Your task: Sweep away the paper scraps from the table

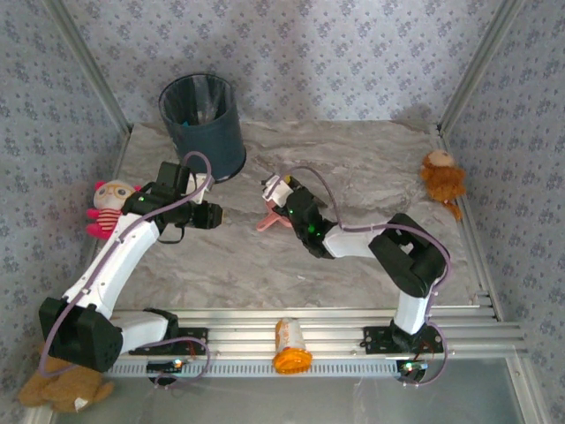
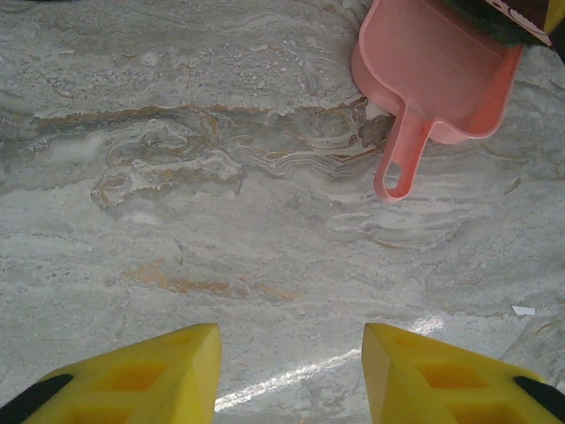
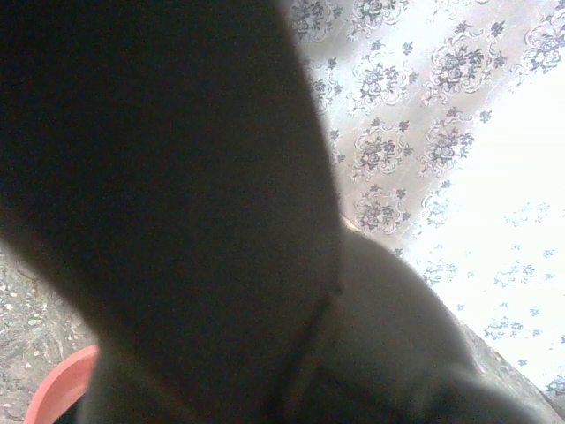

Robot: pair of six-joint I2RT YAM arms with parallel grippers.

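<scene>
Patterned wallpaper [image 1: 353,53] on three sides; marble-veined tabletop [image 1: 353,168] with an aluminium rail along its near edge.

1. Dark bin [image 1: 203,124]: far-left corner of the tabletop, liner fitted. Contents too small to read.
2. Pink dustpan [image 2: 433,79]: middle of the tabletop, lying flat, handle pointing toward the left arm. The visible part of the pan is bare.
3. Paper scraps: one pale fleck [image 2: 523,310], possibly a scrap, lies on the marble on the near side of the dustpan, apart from it. The open marble around it reads bare of orange or turquoise pieces.
4. Left fingers [image 1: 212,215]: yellow, spread wide, gripping nothing, above bare marble left of the dustpan.
5. Right fingers [image 1: 278,201]: at the dustpan's far side. A dark mass blocks the wrist camera, so their spread and any load cannot be told.
6. Orange bottle [image 1: 291,344]: on its side on the near rail.
7. Pink doll [image 1: 110,208] at the left edge, brown plush toy [image 1: 441,177] at the right edge.

Status, as judged: sweeping looks all but complete. The lone fleck, if paper, is the only piece left to collect.
</scene>
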